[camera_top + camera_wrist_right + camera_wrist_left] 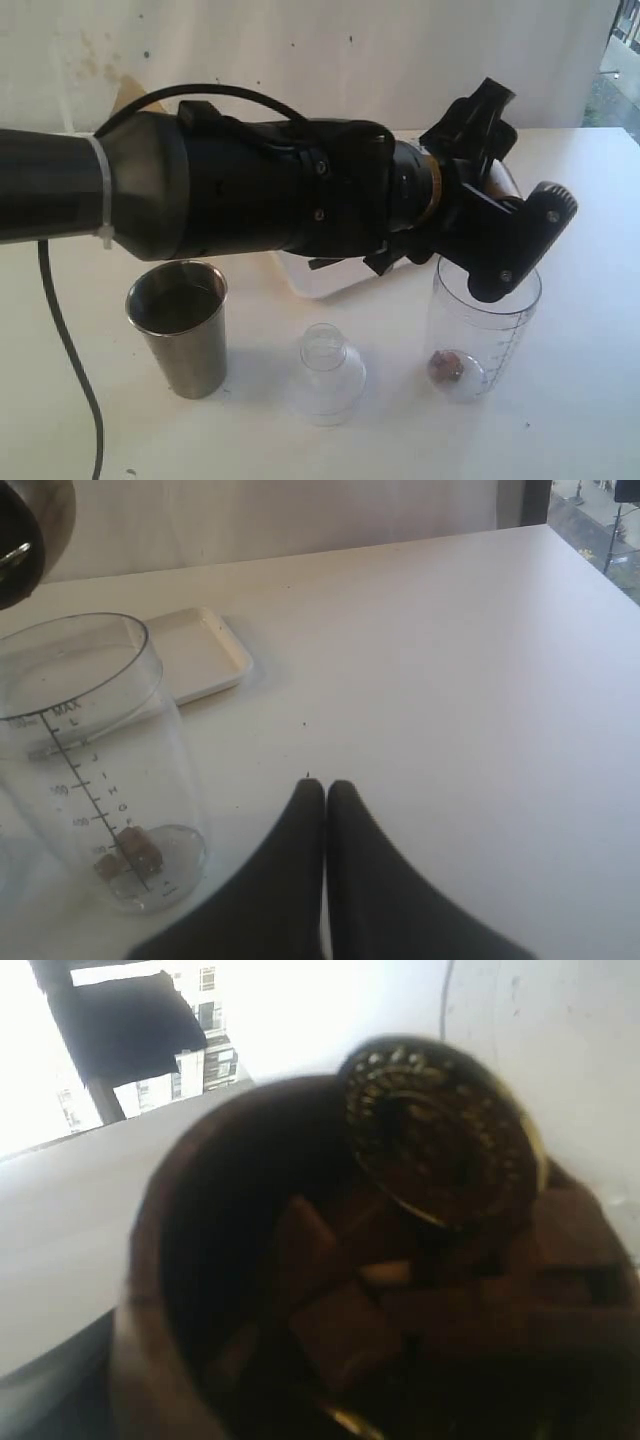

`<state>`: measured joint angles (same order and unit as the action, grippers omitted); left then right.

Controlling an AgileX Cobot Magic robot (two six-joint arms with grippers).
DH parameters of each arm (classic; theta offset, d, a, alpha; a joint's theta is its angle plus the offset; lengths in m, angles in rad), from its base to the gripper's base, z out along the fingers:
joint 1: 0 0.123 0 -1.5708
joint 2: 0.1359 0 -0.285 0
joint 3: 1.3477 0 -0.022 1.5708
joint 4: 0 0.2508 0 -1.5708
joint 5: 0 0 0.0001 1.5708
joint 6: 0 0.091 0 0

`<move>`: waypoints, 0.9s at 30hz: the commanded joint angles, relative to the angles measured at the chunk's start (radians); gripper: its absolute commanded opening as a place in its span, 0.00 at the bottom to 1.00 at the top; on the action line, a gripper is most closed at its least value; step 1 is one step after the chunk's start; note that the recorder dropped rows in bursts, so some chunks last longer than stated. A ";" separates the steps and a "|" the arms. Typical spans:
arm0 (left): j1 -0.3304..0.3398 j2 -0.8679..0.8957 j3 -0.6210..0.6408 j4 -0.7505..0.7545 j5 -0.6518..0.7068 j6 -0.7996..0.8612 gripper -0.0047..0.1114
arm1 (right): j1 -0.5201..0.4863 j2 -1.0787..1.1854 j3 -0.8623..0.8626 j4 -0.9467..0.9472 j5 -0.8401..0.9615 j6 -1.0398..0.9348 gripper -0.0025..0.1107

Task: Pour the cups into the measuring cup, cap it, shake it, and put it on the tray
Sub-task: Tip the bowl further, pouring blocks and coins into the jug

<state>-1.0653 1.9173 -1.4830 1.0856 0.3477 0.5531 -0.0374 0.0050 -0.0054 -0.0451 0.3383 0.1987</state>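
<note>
My left gripper reaches across to the right and is shut on the small brown cup, held tipped just above the rim of the clear measuring cup. The left wrist view looks into the brown cup, where brown chunks lie. A few brown pieces rest on the measuring cup's bottom. The steel tumbler stands upright at the front left. My right gripper is shut and holds nothing, well above the table beside the measuring cup.
A small clear domed lid sits between the tumbler and the measuring cup. The white tray lies behind the measuring cup, mostly hidden by the left arm in the exterior view. A black cable hangs at the left.
</note>
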 commanded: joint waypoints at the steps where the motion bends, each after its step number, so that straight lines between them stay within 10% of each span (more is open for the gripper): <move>1: -0.006 -0.008 -0.009 0.013 -0.006 0.005 0.04 | -0.005 -0.005 0.005 -0.005 -0.002 -0.001 0.02; 27: -0.033 0.066 -0.009 0.428 0.074 -0.184 0.04 | -0.005 -0.005 0.005 -0.005 -0.002 -0.001 0.02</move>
<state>-1.0893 1.9903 -1.4850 1.4791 0.4232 0.3890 -0.0374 0.0050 -0.0054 -0.0451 0.3383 0.1987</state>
